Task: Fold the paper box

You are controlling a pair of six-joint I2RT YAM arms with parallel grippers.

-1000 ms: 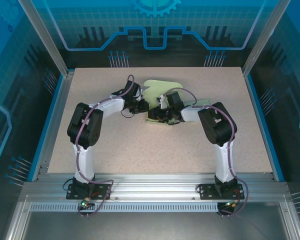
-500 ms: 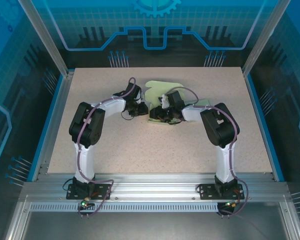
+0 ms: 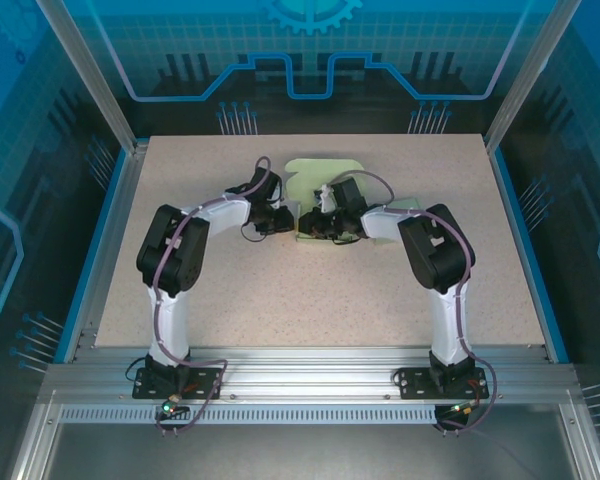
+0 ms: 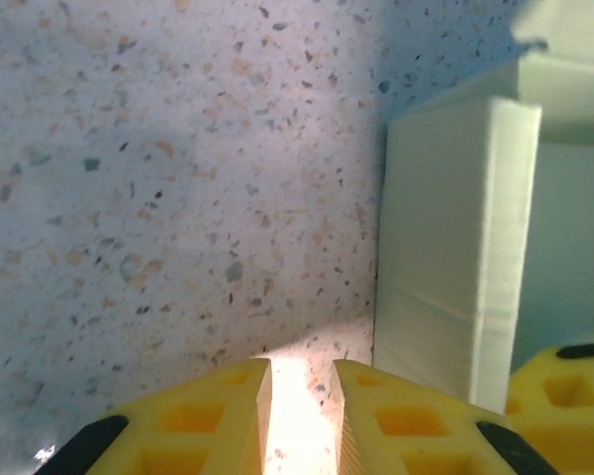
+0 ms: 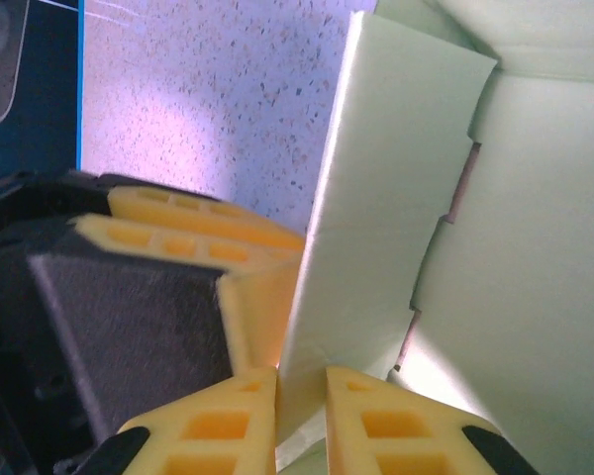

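Two grippers meet at the paper box (image 3: pixel 318 175), which sits on the table (image 3: pixel 280 300) at its far middle, with a flat flap spread toward the far edge.

Right gripper (image 5: pixel 300 376): jaws closed on the box's upright side wall (image 5: pixel 376 188), with one finger on the outer face and one on the inner. The pale green card rises straight from between them.

Left gripper (image 4: pixel 300 374): jaws nearly together with a narrow slit left between them. Nothing is held, and speckled tabletop shows through the slit. It stands low over the table just outside that wall, on the box's left.

In the right wrist view its yellow fingers (image 5: pixel 193 233) lie against the wall's outer face, just beside the right gripper's outer finger
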